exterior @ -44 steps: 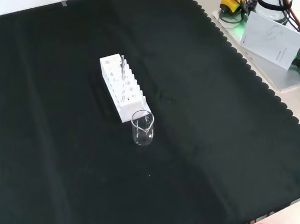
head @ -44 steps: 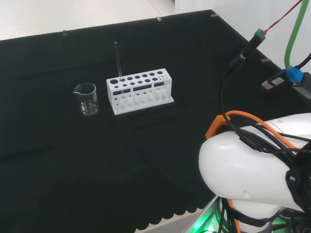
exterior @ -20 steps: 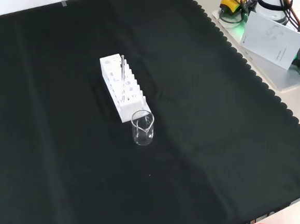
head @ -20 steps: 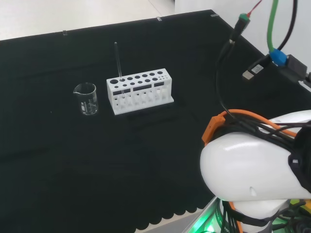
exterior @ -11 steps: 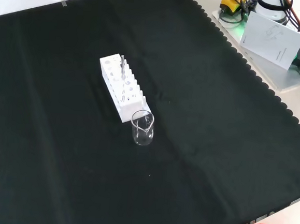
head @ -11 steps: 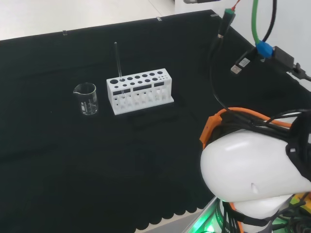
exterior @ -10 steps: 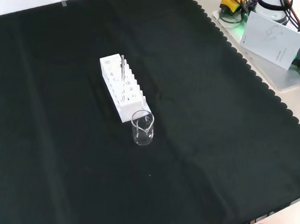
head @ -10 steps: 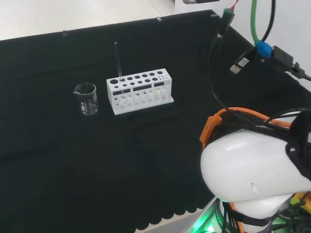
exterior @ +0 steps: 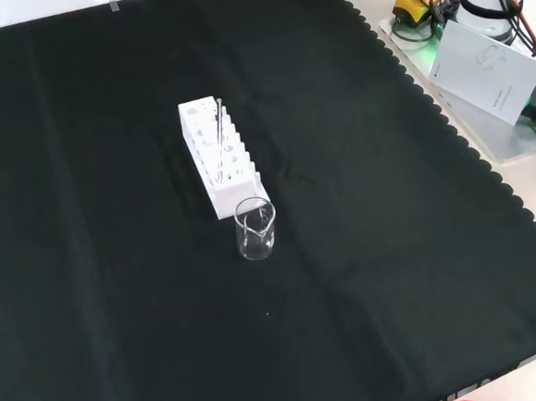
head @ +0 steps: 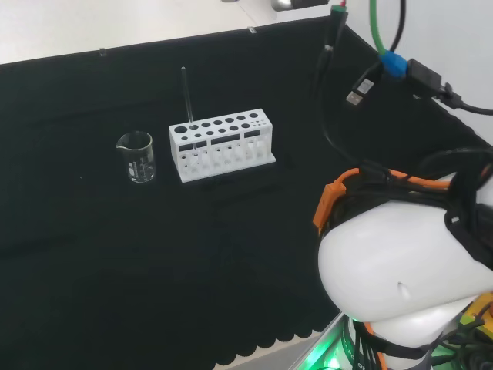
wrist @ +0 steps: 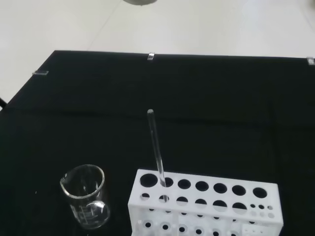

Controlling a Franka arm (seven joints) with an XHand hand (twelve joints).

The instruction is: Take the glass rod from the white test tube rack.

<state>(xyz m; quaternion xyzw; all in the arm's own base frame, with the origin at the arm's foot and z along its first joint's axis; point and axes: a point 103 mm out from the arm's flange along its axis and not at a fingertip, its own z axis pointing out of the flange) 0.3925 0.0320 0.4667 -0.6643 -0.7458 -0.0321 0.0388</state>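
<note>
White plastic, the test tube rack (head: 222, 145) sits mid-worktop (head: 92, 254) with the glass rod (head: 186, 96) standing nearly upright in a hole at its end nearest the small clear beaker (head: 136, 156), which stands just beside the rack, to its left in the head view; rod, rack and beaker lie exactly as they did a moment ago. Against the earlier head view, the arm's white link (head: 400, 285) and its cables (head: 362, 85) have swung leftward and higher, and whether the robot hand is open or closed cannot be told.
</note>
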